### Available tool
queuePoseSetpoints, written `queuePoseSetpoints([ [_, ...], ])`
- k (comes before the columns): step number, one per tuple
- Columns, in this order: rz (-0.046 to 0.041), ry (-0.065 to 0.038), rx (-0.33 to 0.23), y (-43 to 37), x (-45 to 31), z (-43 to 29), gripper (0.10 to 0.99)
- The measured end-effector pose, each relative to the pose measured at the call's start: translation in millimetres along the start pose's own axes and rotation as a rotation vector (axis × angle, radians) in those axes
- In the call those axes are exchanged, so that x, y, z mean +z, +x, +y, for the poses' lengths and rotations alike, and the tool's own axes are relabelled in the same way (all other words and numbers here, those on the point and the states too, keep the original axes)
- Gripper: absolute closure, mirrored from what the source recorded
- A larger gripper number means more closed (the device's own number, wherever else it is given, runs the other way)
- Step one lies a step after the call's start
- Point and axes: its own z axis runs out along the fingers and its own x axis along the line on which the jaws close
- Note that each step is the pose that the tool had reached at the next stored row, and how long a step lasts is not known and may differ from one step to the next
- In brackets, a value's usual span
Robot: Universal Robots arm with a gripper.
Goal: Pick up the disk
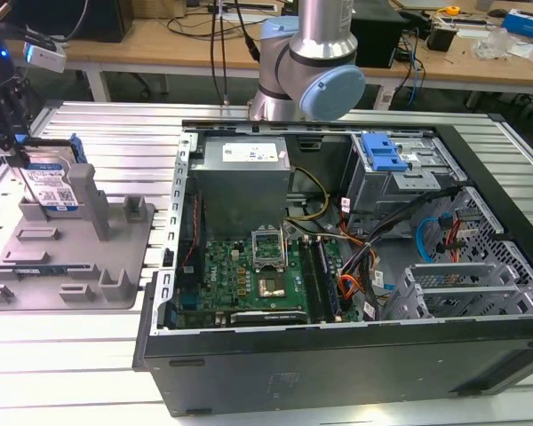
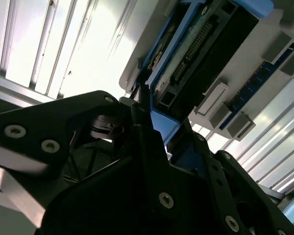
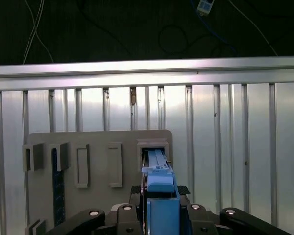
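Note:
The disk [image 1: 49,184], silver with a blue-and-white label and blue side rails, stands on edge in the grey holder [image 1: 115,257] at the exterior view's left, between upright posts. My gripper [image 1: 20,151] comes down on its top edge from above and is shut on the disk. In the first wrist view the gripper [image 3: 159,208] clamps the blue rail of the disk [image 3: 157,166], which sits in a slot of the holder [image 3: 98,142]. The second wrist view shows the gripper [image 2: 154,122] on the rail, with the disk's [image 2: 201,44] dark connector side beyond it.
An open computer case [image 1: 506,346] takes up the middle and the exterior view's right, with a blue drive-cage latch [image 1: 382,153] inside. The arm's base [image 1: 306,75] stands behind the case. The slatted aluminium table [image 1: 115,133] surrounds the holder. Cluttered benches run along the back.

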Motion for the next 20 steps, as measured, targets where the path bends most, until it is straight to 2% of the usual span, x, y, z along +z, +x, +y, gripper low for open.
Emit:
queuePoseSetpoints([
  [9, -0.0001, 0.000, 0.000, 0.0, 0.0, 0.0, 0.722],
  [10, -0.0002, 0.001, 0.000, 0.0, -1.8, 0.0, 0.722],
  [14, 0.0000, 0.000, 0.000, 0.6, -15.6, 0.2, 0.722],
  [19, 0.0000, 0.000, 0.000, 1.5, -39.1, 0.4, 0.722],
  [20, 0.0000, 0.000, 0.000, 1.9, -49.6, 0.5, 0.722],
])
